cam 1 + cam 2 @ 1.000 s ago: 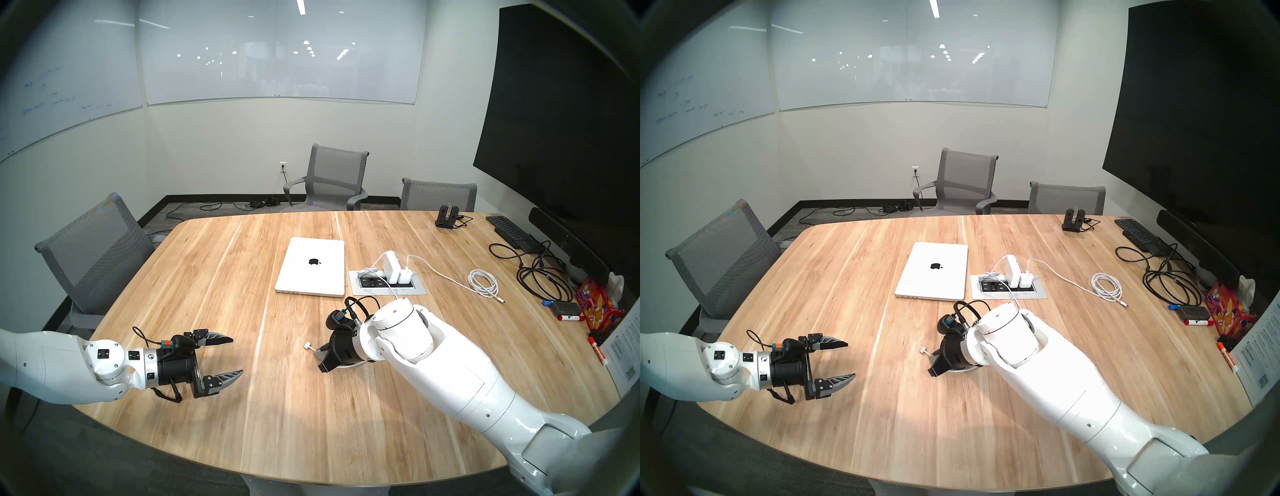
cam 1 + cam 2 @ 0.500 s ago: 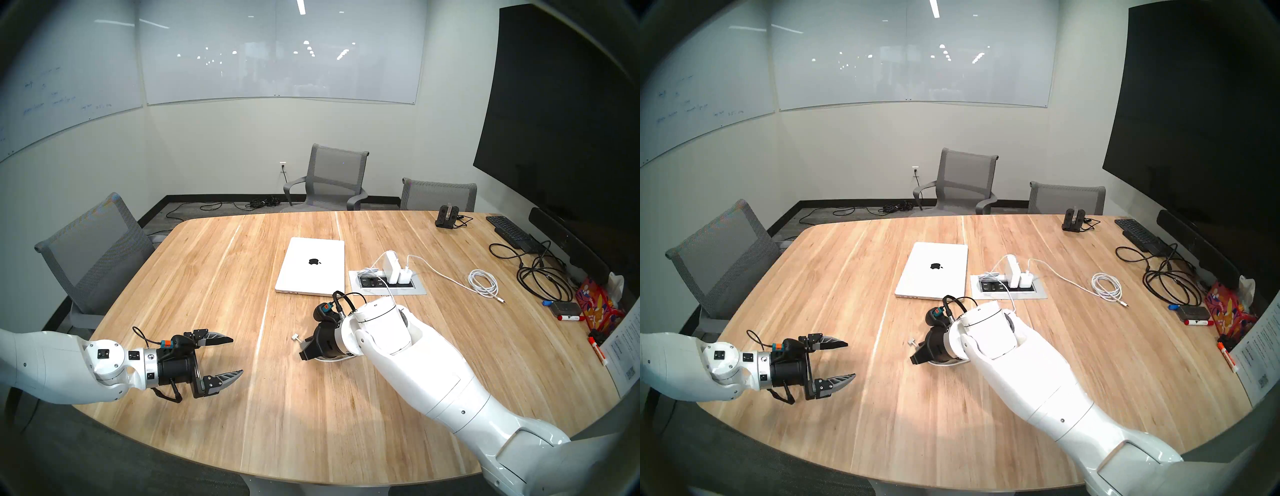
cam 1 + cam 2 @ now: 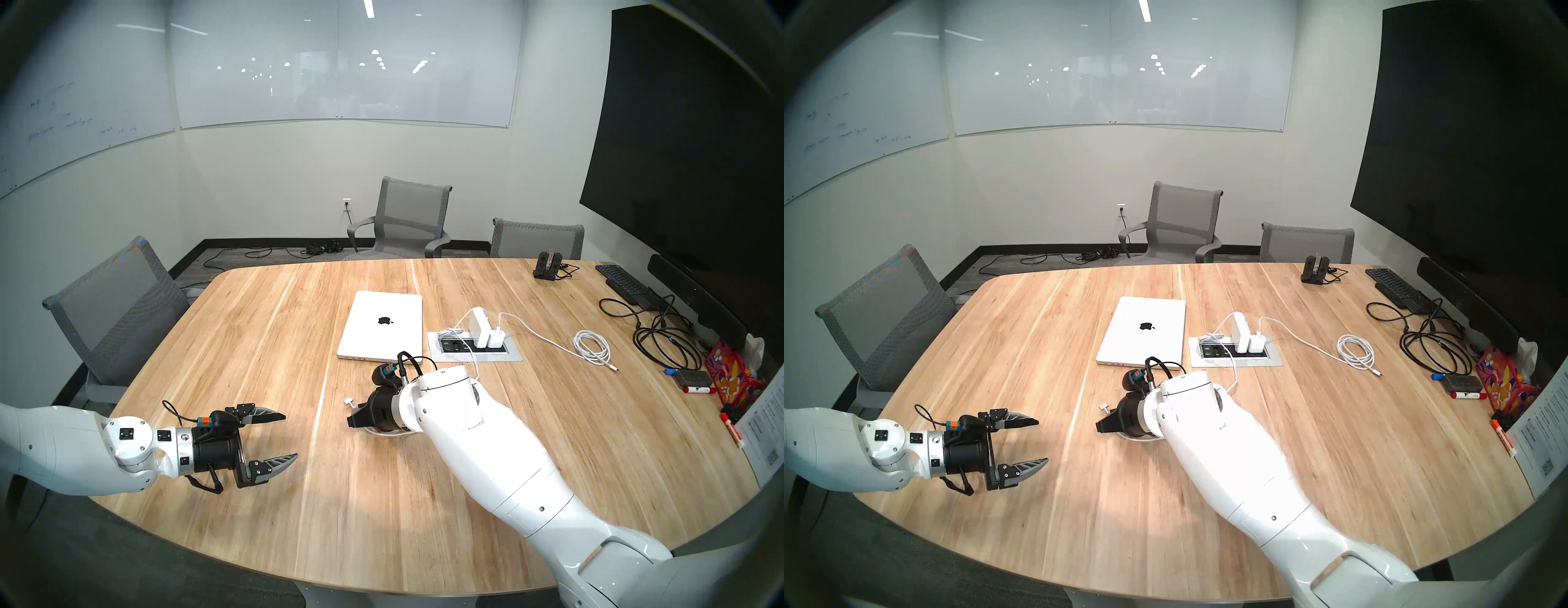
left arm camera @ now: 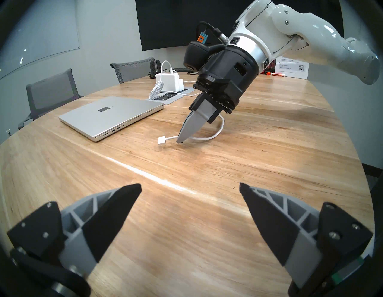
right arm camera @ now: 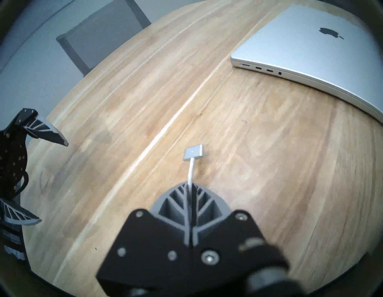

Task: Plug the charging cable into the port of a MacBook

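The silver MacBook (image 3: pixel 382 335) lies closed at the table's middle, its ports (image 5: pixel 261 68) on the near edge. My right gripper (image 3: pixel 354 420) is shut on the white charging cable (image 4: pixel 207 138) just behind its flat connector (image 3: pixel 348 400). The connector (image 5: pixel 193 152) sticks out past the fingertips, low over the table, in front of the MacBook (image 5: pixel 310 47) and slightly to the right of its port corner. The cable runs back to the larger power brick (image 3: pixel 479 327). My left gripper (image 3: pixel 290 437) is open and empty over the table at the near left.
A recessed outlet panel (image 3: pixel 475 346) sits right of the laptop. A coiled white cable (image 3: pixel 592 346), black cables (image 3: pixel 662 339), a black keyboard (image 3: pixel 621 280) and markers lie at the right. A grey chair (image 3: pixel 123 305) stands at the left edge.
My right gripper has moved left and a little farther from me with the cable, carrying the connector nearer the laptop's port corner. The left arm has not moved.
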Available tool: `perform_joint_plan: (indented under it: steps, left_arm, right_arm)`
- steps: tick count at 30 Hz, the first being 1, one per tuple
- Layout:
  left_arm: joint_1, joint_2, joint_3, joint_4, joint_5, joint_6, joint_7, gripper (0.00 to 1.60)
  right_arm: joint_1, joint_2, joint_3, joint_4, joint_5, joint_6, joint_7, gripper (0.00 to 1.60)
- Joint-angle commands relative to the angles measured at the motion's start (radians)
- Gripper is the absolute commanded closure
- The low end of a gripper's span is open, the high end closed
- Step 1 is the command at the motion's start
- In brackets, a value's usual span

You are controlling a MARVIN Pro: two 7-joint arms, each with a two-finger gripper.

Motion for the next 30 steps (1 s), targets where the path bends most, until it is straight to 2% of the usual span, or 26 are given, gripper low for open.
perform_joint_plan:
  steps: [1,9,16,22,30]
  left_arm:
    - [-0.008,-0.001,-0.007,0.000,0.000,-0.002,0.001,0.00]
    - [-0.008,-0.001,-0.007,0.000,0.000,-0.002,0.001,0.00]
    - [-0.008,-0.001,-0.007,0.000,0.000,-0.002,0.001,0.00]
    - [-0.008,-0.001,-0.007,0.000,0.000,-0.002,0.001,0.00]
    - [-0.008,-0.001,-0.007,0.000,0.000,-0.002,0.001,0.00]
  right_arm:
    - [0.001,-0.104,0.019,0.002,0.019,-0.007,-0.052,1.60]
    - [0.006,-0.141,0.035,0.019,0.022,0.014,-0.117,1.60]
    - [-0.003,-0.196,0.070,0.049,0.030,-0.003,-0.188,1.60]
    - [0.013,-0.224,0.067,0.095,0.060,-0.039,-0.223,1.60]
    - [0.049,-0.251,0.039,0.179,0.129,-0.126,-0.271,1.60]
